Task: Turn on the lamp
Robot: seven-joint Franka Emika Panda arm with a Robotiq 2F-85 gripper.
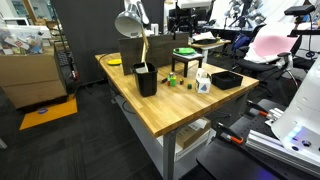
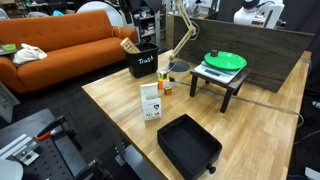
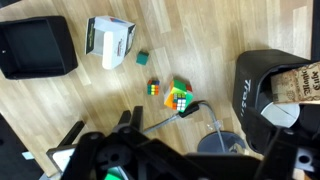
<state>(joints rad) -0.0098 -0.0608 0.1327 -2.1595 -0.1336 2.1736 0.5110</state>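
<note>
The gripper (image 3: pixel 170 158) is a big dark blur at the bottom of the wrist view, high over the wooden table (image 3: pixel 60 110). Its fingers are wide apart. The lamp (image 3: pixel 220 146) is the closest thing to it. The lamp's round grey foot sits on the table just past the gripper, and its thin arm leans off to one side. In an exterior view its silver shade (image 1: pixel 128 24) hangs up high over the other things. A black bin (image 3: pixel 275 90) with a brown box inside stands just beside the lamp's foot. A bit farther from the gripper is a colourful cube (image 3: pixel 178 97). Farthest from the gripper are a white box (image 3: pixel 108 40) and a black tray (image 3: pixel 35 45), near each other.
</note>
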